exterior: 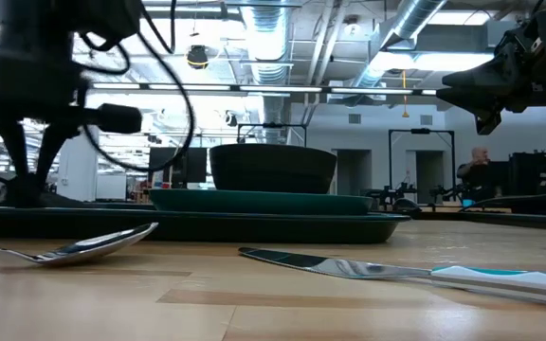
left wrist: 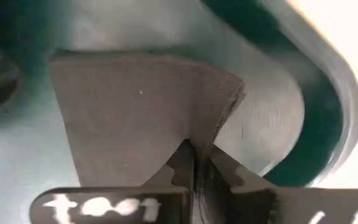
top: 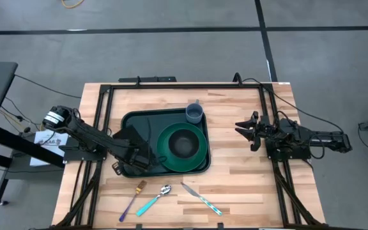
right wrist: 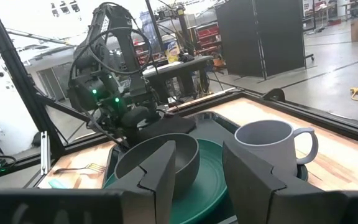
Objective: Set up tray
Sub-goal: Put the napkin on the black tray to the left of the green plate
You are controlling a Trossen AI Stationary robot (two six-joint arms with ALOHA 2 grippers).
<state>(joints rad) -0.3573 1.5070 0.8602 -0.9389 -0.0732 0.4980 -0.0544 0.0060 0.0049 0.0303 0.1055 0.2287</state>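
The dark green tray (top: pixel 128 121) lies in the middle of the table. On its right part a round green plate (top: pixel 166 144) carries a dark bowl (top: pixel 183 145). A grey-blue mug (top: pixel 194 114) stands at the tray's far right corner. A flat black napkin (top: pixel 131 135) is held over the tray's left part. My left gripper (top: pixel 142 155) is shut on the napkin at its near side. My right gripper (top: pixel 246 130) hovers open over bare wood to the right of the tray, with the bowl (right wrist: pixel 157 163) and the mug (right wrist: pixel 269 146) ahead of it. My left gripper (left wrist: pixel 196 152) pinches the napkin's edge (left wrist: pixel 185 134) between its two fingers, slanting down from the table's left. Stacked layers show at the fold (left wrist: pixel 229 99) beside the fingers. The rest of the napkin is held up above the tray floor (left wrist: pixel 272 118).
Near the table's near edge lie a purple-handled fork (top: pixel 133 198), a teal-handled spoon (top: pixel 153 199) and a teal-handled knife (top: pixel 202 198). A black frame (top: pixel 171 86) borders the table. Bare wood lies right of the tray. A person sits far off in the room (exterior: pixel 479 163).
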